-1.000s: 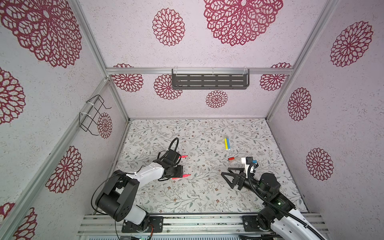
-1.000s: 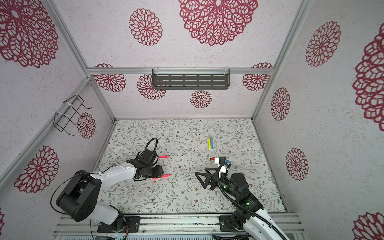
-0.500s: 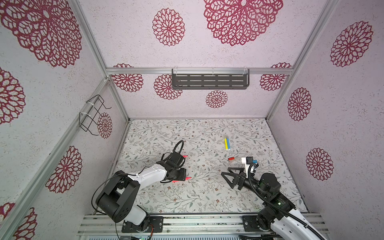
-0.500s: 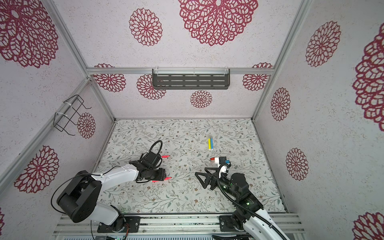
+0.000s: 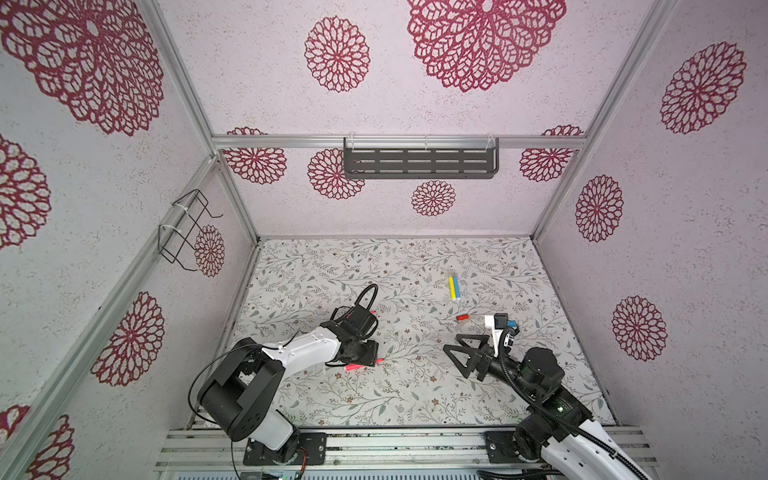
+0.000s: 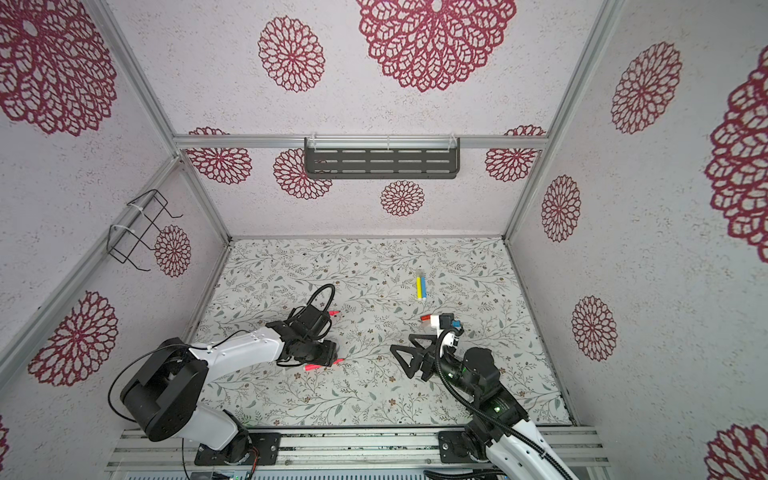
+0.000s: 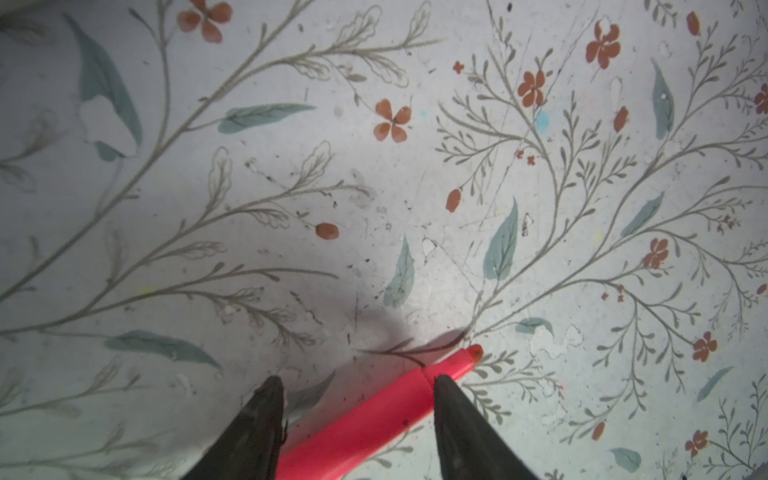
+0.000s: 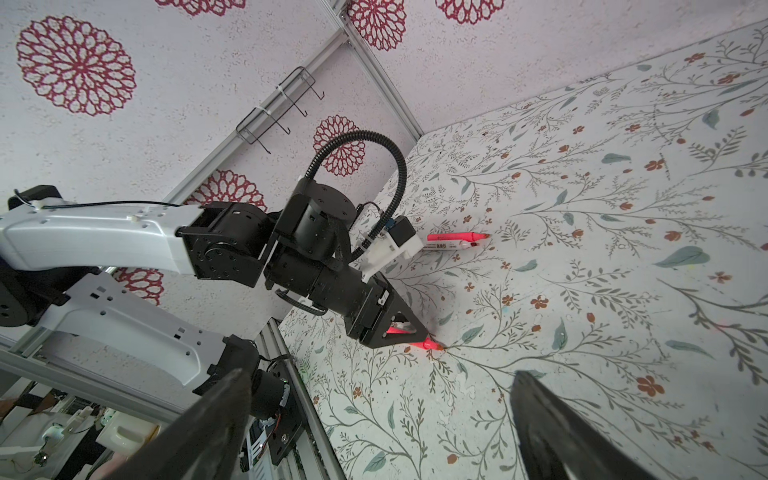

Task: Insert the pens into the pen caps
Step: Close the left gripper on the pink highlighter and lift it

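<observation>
Pink pen [image 7: 374,419] flat on the floral table [image 5: 415,399], about 8 o'clock from its middle in both top views, aslant between the fingers of the left gripper [image 7: 357,386]. Jaws parted to either side of the barrel, low over the table, not visibly clamped on it. Looks like the pick-up step for this pen. Next: close squarely across the barrel, lift, then line the tip up with a cap. At 10 o'clock a second pink pen [image 8: 457,239]; at 1 o'clock a yellow pen [image 5: 451,286] and a blue pen [image 5: 456,286] side by side. At 4 o'clock the right gripper [image 8: 380,374], spread wide and empty. Hard to make out: the pen caps, too pale against the print to place; a small red piece [image 5: 462,317] at 2 o'clock, pen or cap unclear; any finger contact with the barrel
</observation>
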### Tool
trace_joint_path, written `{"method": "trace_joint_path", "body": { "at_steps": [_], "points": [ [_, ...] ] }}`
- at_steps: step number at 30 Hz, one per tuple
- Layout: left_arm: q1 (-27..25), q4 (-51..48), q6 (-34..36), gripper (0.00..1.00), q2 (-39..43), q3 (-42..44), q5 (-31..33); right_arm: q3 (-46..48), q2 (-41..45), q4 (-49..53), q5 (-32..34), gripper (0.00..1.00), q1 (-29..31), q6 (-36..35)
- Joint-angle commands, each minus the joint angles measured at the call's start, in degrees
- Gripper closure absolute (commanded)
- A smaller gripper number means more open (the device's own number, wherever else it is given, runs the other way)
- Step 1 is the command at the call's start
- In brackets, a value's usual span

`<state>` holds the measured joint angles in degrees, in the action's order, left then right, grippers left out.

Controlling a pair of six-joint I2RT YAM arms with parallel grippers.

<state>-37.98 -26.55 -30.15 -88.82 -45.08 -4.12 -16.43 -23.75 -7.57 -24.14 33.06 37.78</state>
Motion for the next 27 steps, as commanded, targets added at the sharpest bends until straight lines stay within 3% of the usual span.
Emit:
{"method": "trace_joint_path", "body": {
  "at_steps": [1, 15, 27],
  "points": [
    [-0.76, -1.92, 1.14, 0.40, -0.83, -1.15, 0.89, -0.27, 0.63, -1.57, -0.48, 0.01, 0.17, 0.71],
    [-4.25, -3.81, -0.25, 0.41, -2.23, -1.06, 2.38, 0.16, 1.07, -1.25, -0.47, 0.01, 0.18, 0.58],
    [-8.34, -5.35, -3.95, 0.51, -2.74, 0.34, 4.54, 0.13, 1.55, 0.12, 0.83, 0.02, 0.17, 0.37]
  ]
}}
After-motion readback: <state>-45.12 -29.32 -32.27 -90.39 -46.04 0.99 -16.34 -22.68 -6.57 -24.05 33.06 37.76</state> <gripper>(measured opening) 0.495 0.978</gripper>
